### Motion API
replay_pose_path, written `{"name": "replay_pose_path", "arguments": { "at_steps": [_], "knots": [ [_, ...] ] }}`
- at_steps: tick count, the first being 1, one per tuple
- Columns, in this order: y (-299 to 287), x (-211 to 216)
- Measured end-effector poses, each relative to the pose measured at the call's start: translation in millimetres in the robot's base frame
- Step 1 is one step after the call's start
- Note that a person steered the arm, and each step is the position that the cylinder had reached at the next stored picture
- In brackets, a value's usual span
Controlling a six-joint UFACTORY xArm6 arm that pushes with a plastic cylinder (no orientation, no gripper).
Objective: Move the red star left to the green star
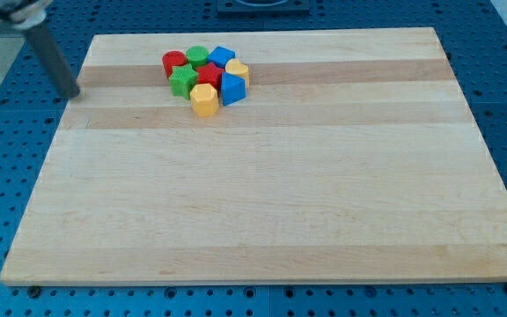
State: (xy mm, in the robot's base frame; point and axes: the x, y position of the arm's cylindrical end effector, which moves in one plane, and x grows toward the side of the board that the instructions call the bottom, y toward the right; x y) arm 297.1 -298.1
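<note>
The red star (208, 71) sits in a tight cluster of blocks near the view's top, left of centre. The green star (182, 80) lies right beside it, on its left and slightly lower, touching it. My tip (73, 93) is at the board's left edge, well to the left of the cluster and apart from every block. The dark rod slants up to the view's top left corner.
The cluster also holds a red cylinder (174, 62), a green cylinder (197, 56), a blue block (222, 57), a yellow heart-shaped block, a blue block (232, 88) and a yellow hexagonal block (203, 99). The wooden board (262, 194) lies on a blue perforated table.
</note>
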Motion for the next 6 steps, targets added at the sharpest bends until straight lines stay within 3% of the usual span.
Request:
{"name": "replay_pose_path", "arguments": {
  "at_steps": [1,2,3,6],
  "knots": [
    [19.6,-72.7],
    [90.0,-60.6],
    [124.8,-39.9],
    [136.8,-24.4]
  ]
}}
